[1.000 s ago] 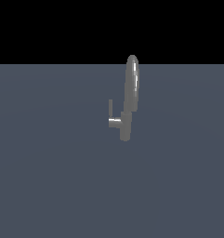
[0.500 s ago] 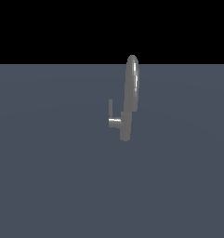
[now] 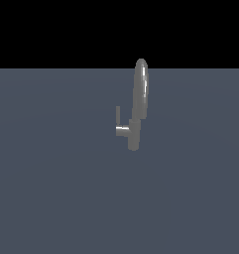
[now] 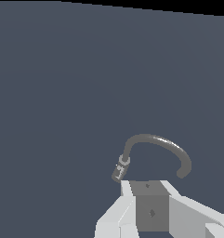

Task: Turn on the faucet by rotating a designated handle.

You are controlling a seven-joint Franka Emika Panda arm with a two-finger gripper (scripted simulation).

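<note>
Grey metal, glossy along one edge, makes up the faucet [image 3: 136, 119], which stands on a flat slate-blue worktop [image 3: 51, 188] a little to the exterior view's right of centre. Its short upright cylinder body carries a tall, narrow arched spout, seen almost edge-on in that view, so the loop reads as a slim oval rising above the worktop's far edge into the black background.

The handle [image 3: 120, 124] sits on the exterior view's left of the body: a short horizontal stub joined to the cylinder, with a thin bar standing upright from its outer end, parallel to the spout and apart from it.

In the wrist view the faucet [image 4: 153, 151] shows from above as a curved hook, with the handle [image 4: 120, 168] a small dark piece at one end of the arc. Pale grey parts of the robot's hand [image 4: 148, 211] fill the foreground just beside it (the fingers show). The fingertips lie at the bottom of the picture, but I cannot tell whether the jaws are spread or pressed together. The arm does not appear in the exterior view.
</note>
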